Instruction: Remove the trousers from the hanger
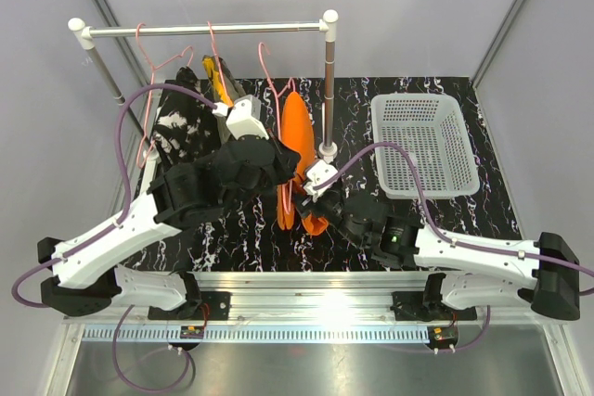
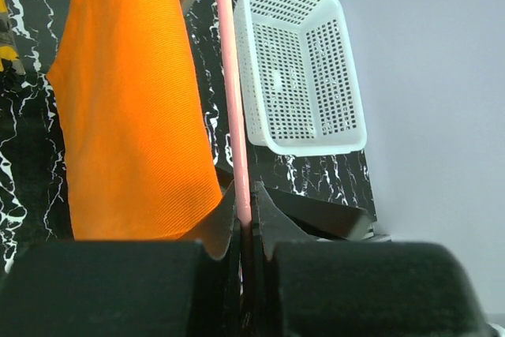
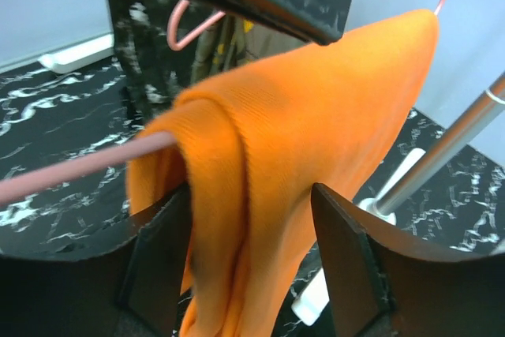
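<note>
The orange trousers (image 1: 299, 132) hang folded over a pink hanger (image 1: 269, 71) on the rack rail. My left gripper (image 1: 284, 166) is shut on that hanger's pink bar (image 2: 233, 76), next to the orange cloth (image 2: 126, 100). My right gripper (image 1: 312, 201) is open, its fingers either side of the hanging orange trousers (image 3: 316, 100) just below the bar (image 3: 79, 167). The camouflage trousers (image 1: 221, 79) and the black speckled trousers (image 1: 181, 127) hang further left, partly hidden by my left arm.
A white mesh basket (image 1: 427, 194) stands at the right on the black marbled table; it also shows in the left wrist view (image 2: 304, 147). The rack's upright post (image 1: 329, 90) stands right beside the orange trousers, close to my right gripper (image 3: 450, 147).
</note>
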